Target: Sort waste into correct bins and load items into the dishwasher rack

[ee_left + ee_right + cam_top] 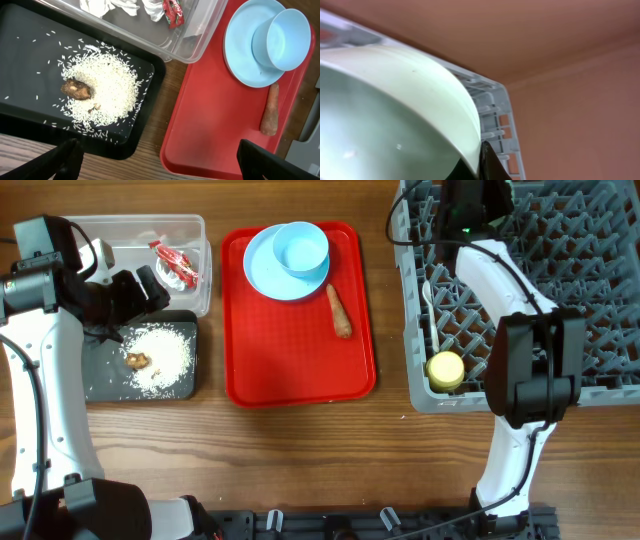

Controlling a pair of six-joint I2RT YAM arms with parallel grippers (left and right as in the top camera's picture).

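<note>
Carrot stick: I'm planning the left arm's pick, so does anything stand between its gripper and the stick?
Nothing visible: the red tray between the open left gripper and the carrot stick is bare.

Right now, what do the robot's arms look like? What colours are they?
Both arms are made of smooth white pieces joined by chunky black joints. The left arm has a thin black cable running along it, and the left gripper has black fingers. The right arm has a tiny green light glowing on its black part.
</note>
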